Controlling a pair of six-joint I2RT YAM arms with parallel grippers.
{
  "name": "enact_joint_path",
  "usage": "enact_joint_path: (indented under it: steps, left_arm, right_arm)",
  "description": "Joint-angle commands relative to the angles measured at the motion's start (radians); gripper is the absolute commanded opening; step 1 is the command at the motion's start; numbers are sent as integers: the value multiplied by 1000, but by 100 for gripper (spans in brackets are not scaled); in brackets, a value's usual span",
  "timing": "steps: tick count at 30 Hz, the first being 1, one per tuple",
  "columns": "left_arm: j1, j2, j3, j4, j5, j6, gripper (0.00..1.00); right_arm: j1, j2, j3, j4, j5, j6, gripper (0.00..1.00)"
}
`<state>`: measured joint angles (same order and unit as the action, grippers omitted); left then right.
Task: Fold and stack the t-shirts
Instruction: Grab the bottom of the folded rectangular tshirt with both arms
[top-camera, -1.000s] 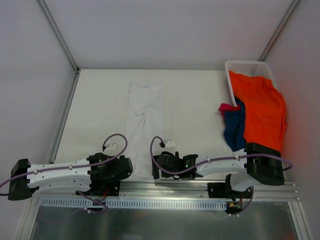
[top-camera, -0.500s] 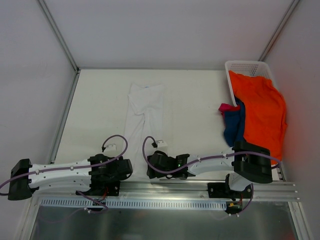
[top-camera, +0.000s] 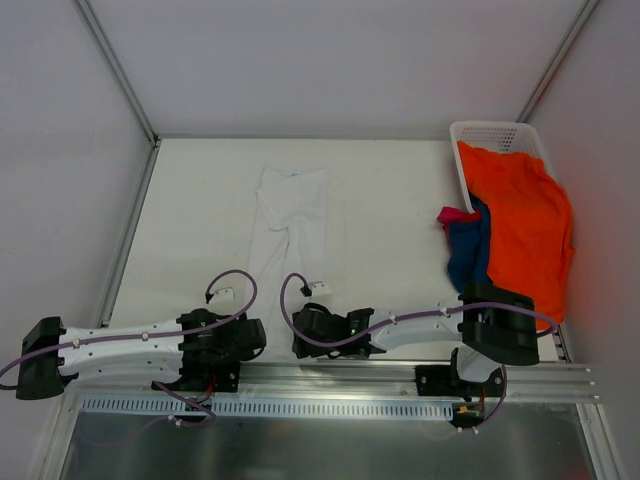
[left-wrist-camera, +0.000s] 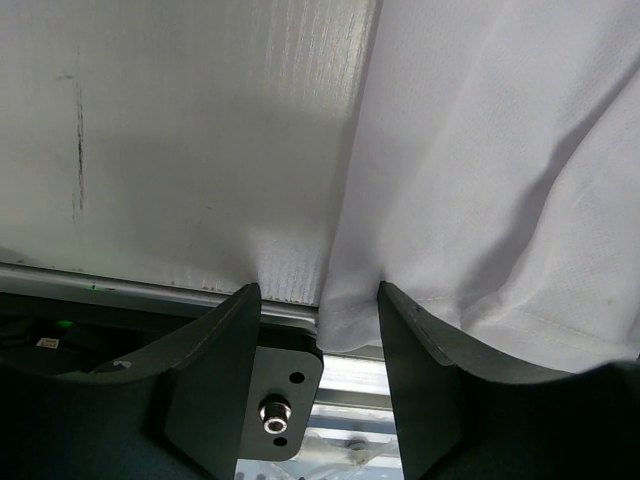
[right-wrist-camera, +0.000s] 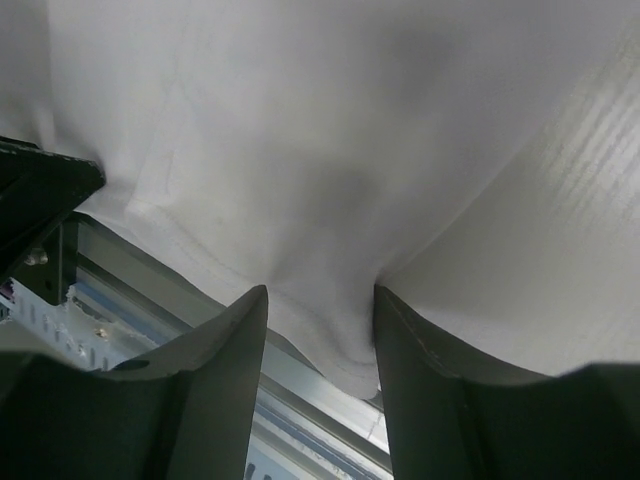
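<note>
The white t-shirt (top-camera: 290, 215) lies as a long narrow strip on the table, its near hem at the front edge. My left gripper (top-camera: 260, 338) is at the hem's left corner. In the left wrist view the gripper (left-wrist-camera: 318, 300) is open, with the shirt's (left-wrist-camera: 500, 150) corner between the fingers, against the right one. My right gripper (top-camera: 298, 335) is at the hem's right side. In the right wrist view the gripper (right-wrist-camera: 320, 300) is open around a bulge of the shirt's (right-wrist-camera: 300, 130) hem. The orange t-shirt (top-camera: 525, 215), navy t-shirt (top-camera: 468, 255) and magenta t-shirt (top-camera: 455, 213) lie at the right.
A white lattice basket (top-camera: 490, 130) stands at the back right corner, the orange shirt spilling out of it. A metal rail (top-camera: 330, 375) runs along the table's front edge. White walls enclose the table on three sides.
My right gripper has moved left along the front edge to the white shirt's near hem. The left arm has barely moved.
</note>
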<state>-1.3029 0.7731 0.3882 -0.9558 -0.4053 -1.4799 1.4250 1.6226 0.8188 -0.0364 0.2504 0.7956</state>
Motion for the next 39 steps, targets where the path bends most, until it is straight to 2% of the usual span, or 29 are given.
enact_joint_path:
  steps: [1,4,5,12,17,26,39]
  left_arm:
    - [-7,15,-37,81,-38,-16,50]
    - [-9,12,-37,86,-44,-14,48]
    - [-9,14,-37,89,-46,-14,47]
    - [-9,32,-26,107,-63,4,32]
    - [-9,58,-9,114,-72,20,27]
    - [-9,38,11,115,-78,44,1]
    - [-7,45,175,115,-119,165,0]
  right_arm:
    - [28,-7,8,-149,39,30,49]
    - [43,-21,8,-187,59,45,6]
    - [46,-29,6,-207,64,51,1]
    - [66,-37,11,-270,95,74,0]
    - [68,-18,40,-296,105,60,0]
    - [64,28,121,-318,116,28,1]
    - [31,-7,275,-508,187,-25,0]
